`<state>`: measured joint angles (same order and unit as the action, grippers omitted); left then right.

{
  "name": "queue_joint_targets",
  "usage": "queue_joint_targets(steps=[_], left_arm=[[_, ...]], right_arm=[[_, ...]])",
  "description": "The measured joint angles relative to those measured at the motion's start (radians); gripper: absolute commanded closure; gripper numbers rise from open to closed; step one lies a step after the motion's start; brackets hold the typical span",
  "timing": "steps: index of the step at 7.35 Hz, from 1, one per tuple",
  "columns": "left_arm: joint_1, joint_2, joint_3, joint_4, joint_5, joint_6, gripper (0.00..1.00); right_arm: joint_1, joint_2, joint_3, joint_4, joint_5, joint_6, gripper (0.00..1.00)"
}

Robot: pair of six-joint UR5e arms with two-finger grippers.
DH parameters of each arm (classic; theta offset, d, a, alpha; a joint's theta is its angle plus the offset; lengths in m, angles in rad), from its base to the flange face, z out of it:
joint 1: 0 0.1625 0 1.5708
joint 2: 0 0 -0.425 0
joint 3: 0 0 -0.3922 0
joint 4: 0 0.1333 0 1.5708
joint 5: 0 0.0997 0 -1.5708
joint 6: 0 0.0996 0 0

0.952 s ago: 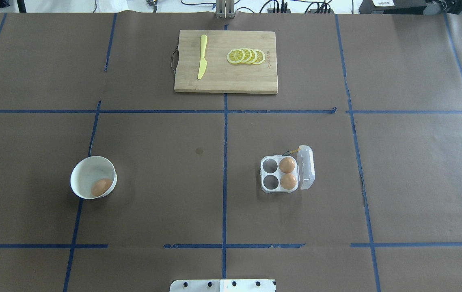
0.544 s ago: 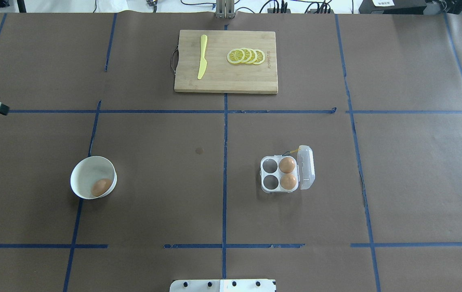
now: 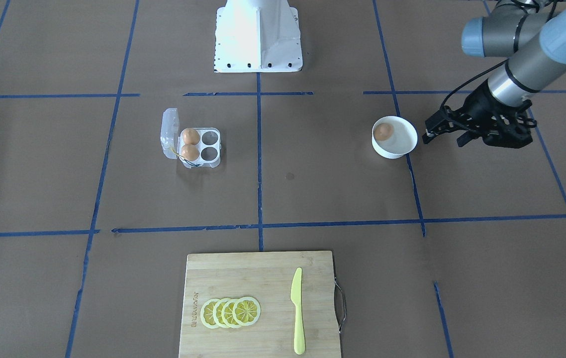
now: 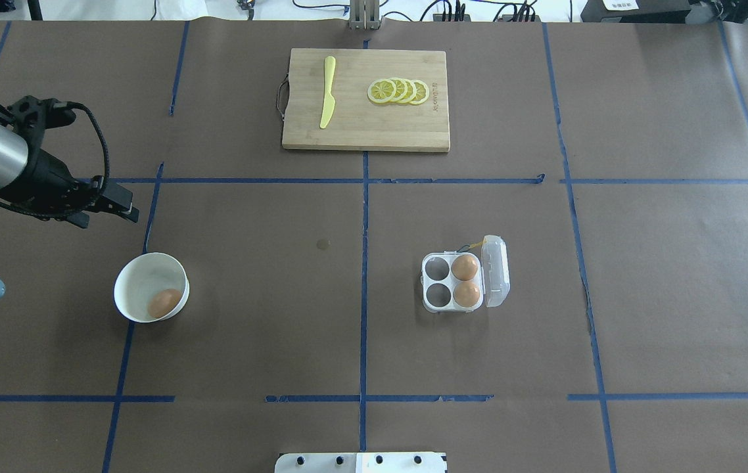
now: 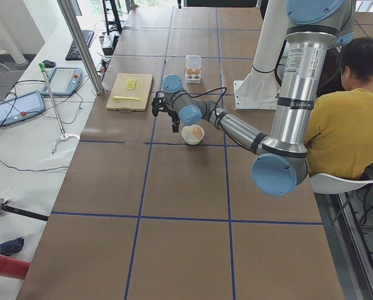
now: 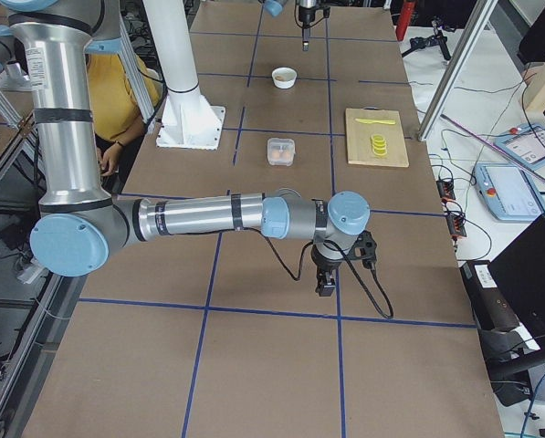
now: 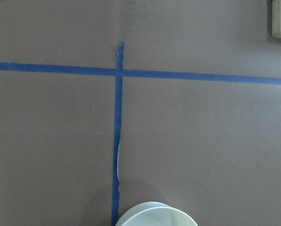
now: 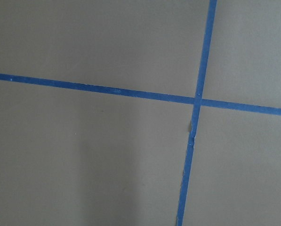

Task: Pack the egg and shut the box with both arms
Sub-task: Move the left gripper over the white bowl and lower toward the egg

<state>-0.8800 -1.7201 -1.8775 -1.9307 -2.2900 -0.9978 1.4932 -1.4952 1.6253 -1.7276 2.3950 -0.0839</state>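
1. Front-facing view: the egg (image 3: 383, 131) lies in a white bowl (image 3: 395, 151) on the counter (image 3: 323, 194). The left pincer (image 3: 446, 137) hangs just beside the bowl, its fingers apart, released and empty. The box (image 3: 218, 145) sits well apart with its lid (image 3: 168, 133) swung open. Two other eggs (image 3: 190, 135) fill the cells nearest the lid.
2. Overhead view: the egg (image 4: 163, 303) rests against the bowl's wall, and the left pincer (image 4: 108, 211) does not touch the bowl (image 4: 129, 276).
3. Left-end view: the near arm reaches out, its pincer (image 5: 164, 119) above the counter by the bowl.
4. Right-end view: the right pincer (image 6: 326, 279) points down over bare counter, far from the box (image 6: 280, 151). It is released.
5. Left wrist view: the bowl's rim (image 7: 154, 211) peeks in at the bottom edge, below crossed blue tape (image 7: 117, 117).
6. Right wrist view: counter and crossed blue tape.
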Motion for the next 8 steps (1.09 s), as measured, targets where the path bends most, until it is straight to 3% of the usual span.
queue_joint_targets(steps=[3,6,8], left_arm=[[0.068,0.0,0.048,-0.101,0.003,0.052,0.14],[0.132,-0.004,0.136,-0.237,0.003,0.074,0.21],[0.155,-0.004,0.161,-0.262,0.004,0.076,0.25]], right_arm=[[-0.003,0.0,-0.001,-0.001,0.001,0.001,0.0],[-0.004,0.0,0.0,-0.001,0.002,0.001,0.0],[-0.004,0.001,0.001,-0.001,0.002,0.001,0.0]])
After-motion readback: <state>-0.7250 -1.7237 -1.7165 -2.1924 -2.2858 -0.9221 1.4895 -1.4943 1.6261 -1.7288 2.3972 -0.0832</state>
